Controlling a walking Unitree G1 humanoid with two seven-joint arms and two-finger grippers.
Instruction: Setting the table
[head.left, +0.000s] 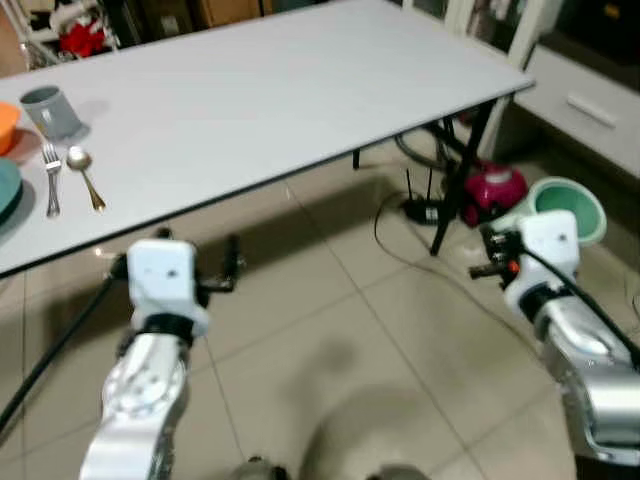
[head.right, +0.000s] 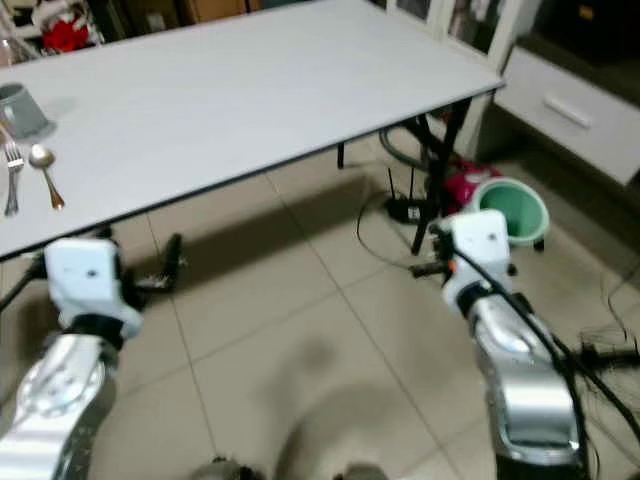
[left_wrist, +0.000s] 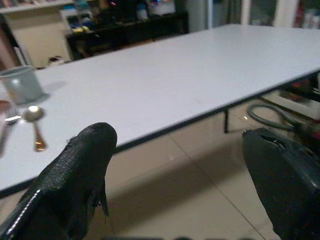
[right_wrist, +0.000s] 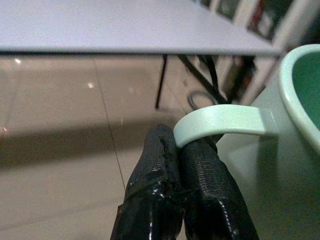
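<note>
Here the right pincer (right_wrist: 185, 165), pressed together on the handle of the green mug (head.left: 568, 208) at frame right, apparently carries it toward the tabletop (head.left: 300, 100), where fork (head.left: 51, 178), spoon (head.left: 85, 175) and grey cup (head.left: 50, 110) wait upper left, while the left pincer (left_wrist: 175, 175) hangs spread and empty.

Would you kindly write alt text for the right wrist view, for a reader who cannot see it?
The right gripper's two black fingers are pinched shut on the handle of a pale green mug, held close to the camera. Beyond it, a white table stands over a glossy beige tiled floor.
</note>
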